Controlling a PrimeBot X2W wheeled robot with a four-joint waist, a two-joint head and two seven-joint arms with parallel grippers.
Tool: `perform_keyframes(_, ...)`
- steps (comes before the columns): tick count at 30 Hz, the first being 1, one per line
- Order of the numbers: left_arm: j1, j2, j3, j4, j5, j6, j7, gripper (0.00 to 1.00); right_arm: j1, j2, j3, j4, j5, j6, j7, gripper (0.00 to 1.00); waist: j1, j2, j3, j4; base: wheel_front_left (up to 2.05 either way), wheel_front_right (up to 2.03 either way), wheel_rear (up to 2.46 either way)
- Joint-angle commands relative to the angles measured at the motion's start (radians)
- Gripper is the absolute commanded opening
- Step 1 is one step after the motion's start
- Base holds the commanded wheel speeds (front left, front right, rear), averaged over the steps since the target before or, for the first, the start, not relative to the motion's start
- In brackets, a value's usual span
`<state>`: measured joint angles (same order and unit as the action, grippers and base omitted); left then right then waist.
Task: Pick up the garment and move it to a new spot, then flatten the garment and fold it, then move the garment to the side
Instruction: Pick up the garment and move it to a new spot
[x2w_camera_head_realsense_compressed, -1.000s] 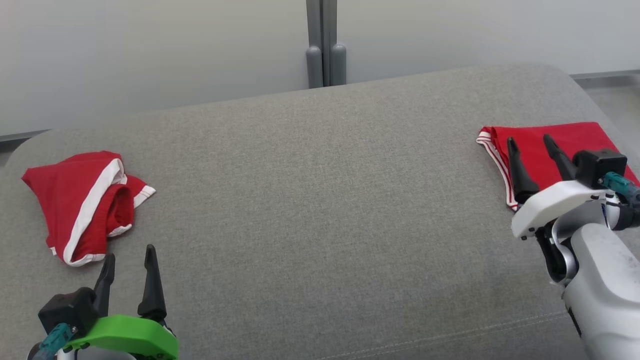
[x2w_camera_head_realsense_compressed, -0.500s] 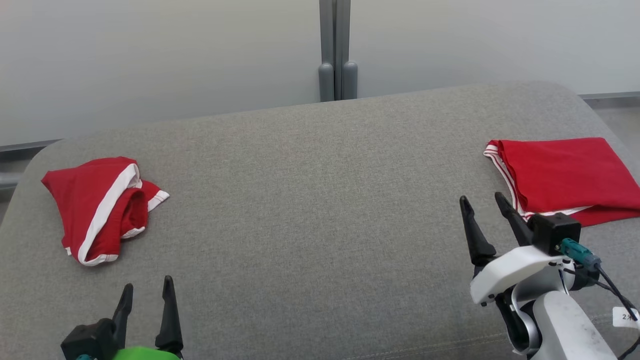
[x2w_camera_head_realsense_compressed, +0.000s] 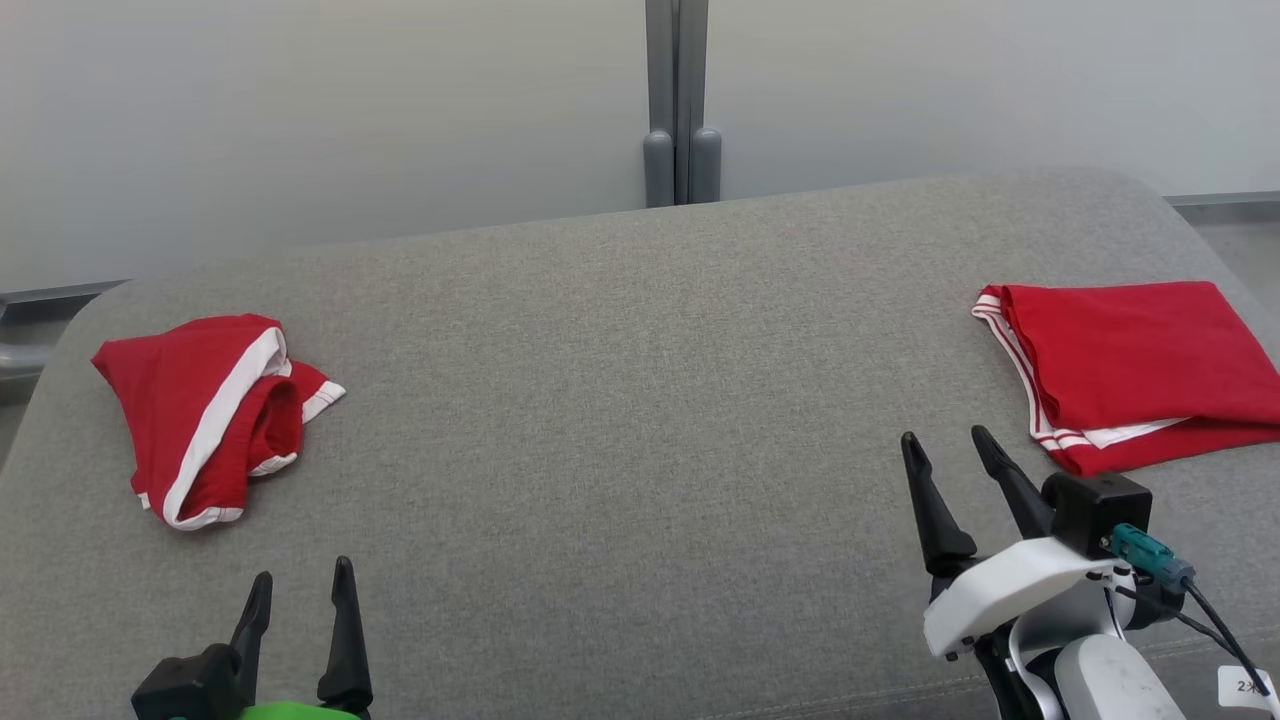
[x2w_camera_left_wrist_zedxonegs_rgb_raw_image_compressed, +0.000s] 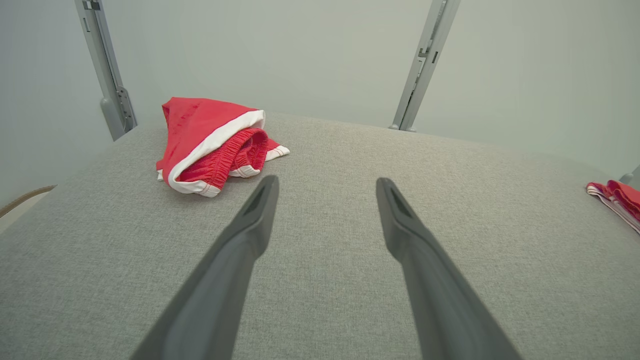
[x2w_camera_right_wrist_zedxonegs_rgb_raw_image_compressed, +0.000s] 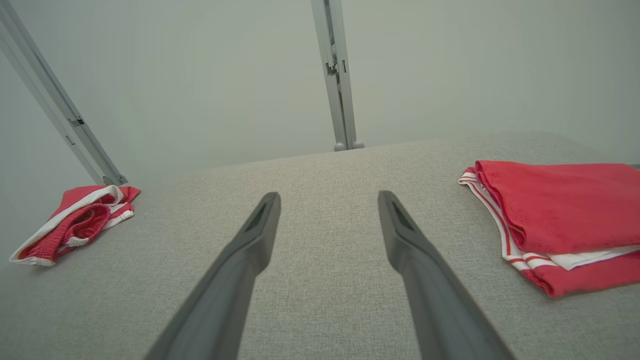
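My left pincer (x2w_camera_head_realsense_compressed: 303, 570) and right pincer (x2w_camera_head_realsense_compressed: 943, 435) gape empty; the folded garment (x2w_camera_head_realsense_compressed: 1130, 370) lies well right of the crumpled garment (x2w_camera_head_realsense_compressed: 210, 415), which I'd grab next

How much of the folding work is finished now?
Done, it seems: the folded red garment with white stripes lies flat at the right side of the grey fabric surface. In hand: nothing; the left hand and right hand are open and empty. Left: the crumpled red shorts with white trim on the left side.
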<state>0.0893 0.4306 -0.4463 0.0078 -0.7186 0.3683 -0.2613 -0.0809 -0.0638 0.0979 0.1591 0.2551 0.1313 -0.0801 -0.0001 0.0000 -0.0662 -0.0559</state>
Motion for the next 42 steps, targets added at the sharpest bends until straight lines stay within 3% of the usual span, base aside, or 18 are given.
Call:
perform_keyframes(1, 0.004, 0.001, 0.009, 0.007, 0.011, -0.006, -0.005, 1.0, 0.015, 0.004, -0.001, -0.007, 0.006, -0.001, 0.005, 1.0, 0.0001, 0.0, 0.0, 0.0, 0.0, 0.0, 0.0)
perform_keyframes(13, -0.012, -0.009, 0.013, 0.017, 0.02, -0.018, -0.005, 1.0, 0.016, 0.011, -0.003, -0.017, -0.012, -0.001, 0.011, 1.0, 0.0001, 0.0, 0.002, 0.008, 0.0, 0.0, 0.0)
perform_keyframes(20, -0.022, -0.01, 0.016, 0.019, 0.026, -0.02, -0.004, 1.0, 0.023, 0.013, -0.006, -0.023, -0.019, -0.001, 0.013, 1.0, 0.0001, 0.0, 0.003, 0.054, 0.0, 0.0, 0.0)
perform_keyframes(25, -0.027, -0.004, 0.015, 0.01, 0.032, -0.016, 0.0, 1.0, 0.032, 0.013, -0.001, -0.022, 0.011, -0.001, 0.001, 1.0, 0.0001, 0.0, 0.006, 0.134, 0.0, 0.0, 0.0)
perform_keyframes(36, -0.035, 0.002, 0.004, -0.014, 0.044, -0.015, 0.008, 1.0, 0.037, 0.013, -0.017, -0.003, 0.039, -0.001, -0.026, 1.0, 0.0001, 0.0, 0.008, 0.385, 0.0, 0.0, 0.0)
perform_keyframes(42, -0.027, -0.006, -0.008, -0.012, 0.046, -0.017, 0.01, 1.0, 0.034, 0.013, -0.006, 0.006, 0.046, -0.001, -0.028, 1.0, 0.0001, 0.0, 0.003, 0.464, 0.0, 0.0, 0.0)
